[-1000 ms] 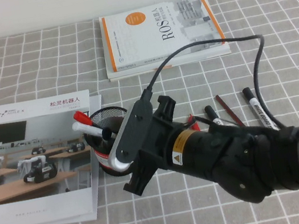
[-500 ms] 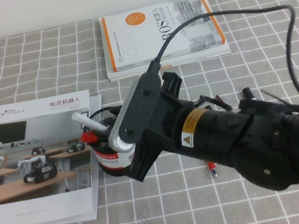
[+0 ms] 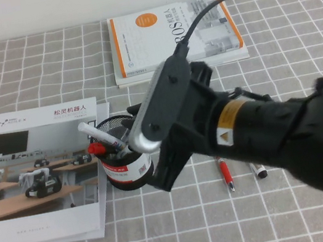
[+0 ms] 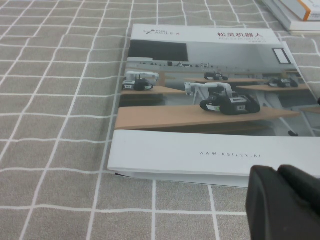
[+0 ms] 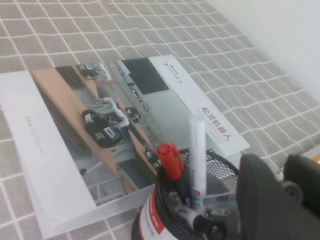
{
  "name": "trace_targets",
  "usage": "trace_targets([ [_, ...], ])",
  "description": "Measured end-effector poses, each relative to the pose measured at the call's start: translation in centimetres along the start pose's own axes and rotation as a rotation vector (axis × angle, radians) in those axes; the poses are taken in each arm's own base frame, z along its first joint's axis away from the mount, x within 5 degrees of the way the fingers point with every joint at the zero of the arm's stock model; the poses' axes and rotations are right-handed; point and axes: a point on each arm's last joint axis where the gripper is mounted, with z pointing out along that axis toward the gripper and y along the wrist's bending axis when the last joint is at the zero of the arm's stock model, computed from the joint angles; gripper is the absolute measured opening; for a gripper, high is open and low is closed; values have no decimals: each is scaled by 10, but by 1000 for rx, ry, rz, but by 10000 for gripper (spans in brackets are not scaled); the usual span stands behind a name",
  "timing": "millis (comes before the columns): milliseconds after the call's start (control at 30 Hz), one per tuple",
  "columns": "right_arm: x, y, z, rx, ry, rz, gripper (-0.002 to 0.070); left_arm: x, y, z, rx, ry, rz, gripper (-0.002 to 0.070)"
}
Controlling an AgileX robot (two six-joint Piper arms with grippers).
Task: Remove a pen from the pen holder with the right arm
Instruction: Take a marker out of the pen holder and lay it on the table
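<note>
- High view, centre-left: white pen leaning in pen holder, right end effector at its rim, grip impossible to tell.
- Risk: slanted pull snagging the rim, tipping the pen holder.
- Left end effector beside brochure, grip unclear.

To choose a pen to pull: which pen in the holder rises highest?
The white marker, taller than the red-capped pen. The right gripper hovers at the pen holder; the left gripper sits by the brochure.
</note>
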Motion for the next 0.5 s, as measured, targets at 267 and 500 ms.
trace_targets([
  [267, -37, -17, -58, 7, -4, 4, 44, 0, 0, 0, 0, 0, 0, -3],
  [500, -65, -44, -103, 14, 127, 117, 44, 0, 0, 0, 0, 0, 0, -3],
])
